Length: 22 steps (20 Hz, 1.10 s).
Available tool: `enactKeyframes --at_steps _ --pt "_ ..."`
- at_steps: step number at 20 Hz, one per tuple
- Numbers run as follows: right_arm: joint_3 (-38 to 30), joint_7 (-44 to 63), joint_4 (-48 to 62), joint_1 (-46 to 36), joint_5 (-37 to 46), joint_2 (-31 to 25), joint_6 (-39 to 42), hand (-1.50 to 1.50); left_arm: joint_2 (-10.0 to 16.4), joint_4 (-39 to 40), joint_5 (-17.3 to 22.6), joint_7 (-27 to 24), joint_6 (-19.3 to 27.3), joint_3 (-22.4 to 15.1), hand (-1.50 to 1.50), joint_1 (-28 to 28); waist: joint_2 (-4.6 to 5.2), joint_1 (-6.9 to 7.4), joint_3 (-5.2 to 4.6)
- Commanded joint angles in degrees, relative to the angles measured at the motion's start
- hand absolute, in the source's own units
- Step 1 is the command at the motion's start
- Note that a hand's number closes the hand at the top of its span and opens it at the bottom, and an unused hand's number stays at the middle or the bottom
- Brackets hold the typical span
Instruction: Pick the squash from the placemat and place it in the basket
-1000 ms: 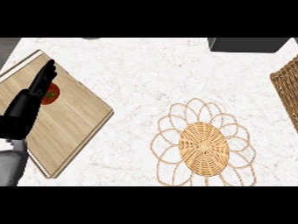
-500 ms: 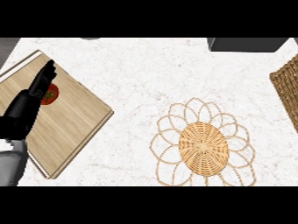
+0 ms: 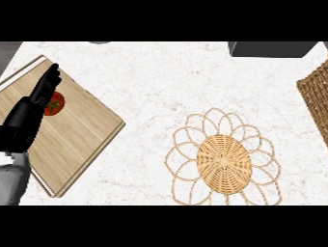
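Observation:
A round woven placemat (image 3: 224, 159) with a petal-shaped rim lies on the white counter, right of centre. I see no squash on it or anywhere else in the head view. The wicker basket (image 3: 327, 106) stands at the right edge, partly cut off by the frame. My left hand (image 3: 28, 116) rises at the far left with straight fingers, open, over a wooden cutting board (image 3: 81, 135). It partly covers a red tomato (image 3: 56, 104) lying on that board. My right hand does not show.
A dark grey box (image 3: 270, 48) sits at the counter's far edge, upper right. The cutting board lies at an angle across the left side. Bare marble counter (image 3: 159, 87) spreads between the board, the placemat and the basket.

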Motion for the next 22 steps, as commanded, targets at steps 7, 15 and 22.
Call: enactKeyframes --at_steps 7,15,22 --pt "-4.1 -0.5 6.1 -5.1 -9.7 3.7 11.7 -1.50 0.8 0.7 1.4 0.0 -2.0 1.4 0.00 -0.1 -0.01 0.03 -0.04" --pt "-15.5 18.2 22.8 -13.5 -22.8 5.2 10.0 -1.50 0.3 -1.2 0.2 -1.0 -1.6 0.3 0.00 0.8 0.23 1.20 0.01" --pt "-21.3 19.1 34.7 -14.7 -25.1 -0.7 8.4 -1.50 -0.4 -1.1 0.3 1.4 -1.3 0.1 0.00 -2.3 0.87 1.33 0.35"
